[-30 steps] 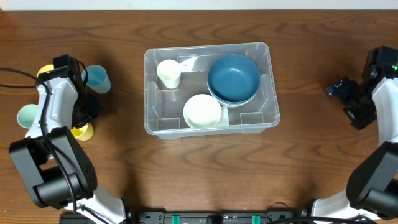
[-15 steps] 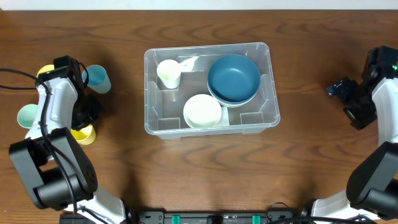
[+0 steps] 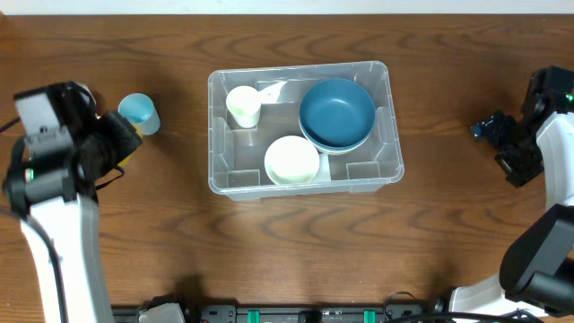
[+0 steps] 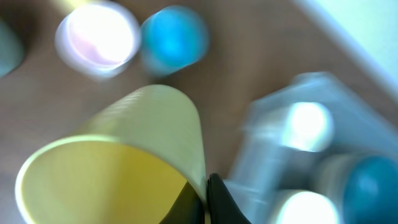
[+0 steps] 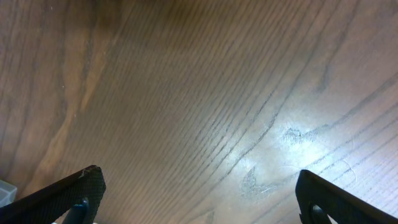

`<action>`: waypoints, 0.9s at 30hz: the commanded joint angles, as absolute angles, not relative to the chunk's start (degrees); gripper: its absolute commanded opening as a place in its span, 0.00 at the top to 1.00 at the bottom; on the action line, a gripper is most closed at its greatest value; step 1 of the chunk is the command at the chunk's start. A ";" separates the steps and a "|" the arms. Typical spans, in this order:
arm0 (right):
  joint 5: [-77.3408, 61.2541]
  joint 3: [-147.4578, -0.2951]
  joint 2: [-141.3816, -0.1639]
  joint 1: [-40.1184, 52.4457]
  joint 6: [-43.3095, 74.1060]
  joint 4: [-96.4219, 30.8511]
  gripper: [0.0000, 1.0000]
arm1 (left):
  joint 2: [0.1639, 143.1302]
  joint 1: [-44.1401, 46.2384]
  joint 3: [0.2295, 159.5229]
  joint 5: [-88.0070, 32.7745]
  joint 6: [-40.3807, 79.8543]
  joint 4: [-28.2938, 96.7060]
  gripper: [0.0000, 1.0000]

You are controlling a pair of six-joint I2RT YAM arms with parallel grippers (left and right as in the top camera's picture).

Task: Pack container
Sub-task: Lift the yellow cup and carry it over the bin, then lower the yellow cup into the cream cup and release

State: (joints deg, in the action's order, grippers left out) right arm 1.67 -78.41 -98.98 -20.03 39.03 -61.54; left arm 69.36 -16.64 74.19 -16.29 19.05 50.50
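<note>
The clear container (image 3: 215, 85) stands mid-table and holds a white cup (image 3: 243, 105), a blue bowl (image 3: 336, 112) and a white bowl (image 3: 291, 160). My left gripper (image 3: 121, 139) is raised left of it. In the left wrist view, which is blurred, the left gripper (image 4: 205, 194) is shut on the rim of a yellow cup (image 4: 124, 155), one finger inside and one outside. The container (image 4: 298, 93) lies beyond on the right. My right gripper (image 3: 489, 128) hangs open at the far right, and the right wrist view shows its jaws (image 5: 199, 193) wide over bare wood.
A light blue cup (image 3: 139, 112) stands on the table left of the container and also shows in the left wrist view (image 4: 173, 38), beside a pale white cup (image 4: 96, 38). The left arm covers the table's left edge in the overhead view.
My left arm has risen off the table with the yellow cup pinched in its gripper and now hides the cups at the left edge. The right arm has not moved.
</note>
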 commanded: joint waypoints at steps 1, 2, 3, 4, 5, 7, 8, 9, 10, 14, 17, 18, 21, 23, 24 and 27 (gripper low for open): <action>1.91 -78.61 -98.91 -20.21 39.81 -61.52 0.01 | 64.18 -12.75 74.61 -25.30 17.65 47.13 0.94; 1.91 -78.63 -98.91 -20.21 39.81 -61.52 0.01 | 63.09 -10.92 74.61 -25.28 17.63 45.71 0.94; 1.91 -78.61 -98.91 -20.21 39.81 -61.52 0.01 | 62.48 -9.28 74.61 -25.28 17.65 44.51 0.94; 1.91 -78.61 -98.91 -20.21 39.81 -61.52 0.01 | 62.13 -7.27 74.61 -25.26 17.63 43.09 0.94; 1.91 -78.61 -98.91 -20.21 39.81 -61.52 0.01 | 62.11 -5.54 74.61 -25.02 17.65 41.93 0.94; 1.91 -78.63 -98.91 -20.21 39.81 -61.52 0.01 | 62.78 -1.85 74.61 -23.38 17.63 39.79 0.94; 1.91 -78.63 -98.91 -20.21 39.81 -61.52 0.01 | 63.44 -0.19 74.61 -22.28 17.63 39.00 0.94; 1.91 -78.63 -98.91 -20.21 39.81 -61.52 0.01 | 64.27 1.41 74.61 -21.17 17.63 38.28 0.94; 1.91 -78.61 -98.91 -20.21 39.81 -61.52 0.01 | 65.60 3.36 74.61 -19.97 17.63 37.30 0.94; 1.91 -78.63 -98.91 -20.21 39.81 -61.52 0.01 | 71.02 8.93 74.61 -16.97 17.26 33.95 0.94; 1.91 -78.63 -98.91 -20.21 39.81 -61.52 0.01 | 75.81 12.34 74.61 -12.88 15.64 31.00 0.94; 1.91 -78.63 -98.91 -20.21 39.81 -61.52 0.01 | 77.19 13.13 74.61 -11.84 15.09 30.22 0.94; 1.91 -78.63 -98.91 -20.21 39.81 -61.52 0.01 | 81.80 15.18 74.61 -8.27 13.47 28.16 0.94; 1.91 -78.63 -98.91 -20.21 39.81 -61.52 0.01 | 84.16 15.94 74.61 -6.83 12.64 27.49 0.94; 1.91 -78.61 -98.91 -20.21 39.81 -61.52 0.01 | 85.47 16.23 74.61 -6.35 12.19 27.20 0.94; 1.91 -78.63 -98.91 -20.21 39.81 -61.52 0.01 | 88.47 16.47 74.61 -5.74 11.11 26.44 0.94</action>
State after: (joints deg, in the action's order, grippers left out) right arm 1.67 -78.41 -98.98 -20.03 39.03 -61.56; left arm 86.61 16.21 74.19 -9.06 13.63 26.87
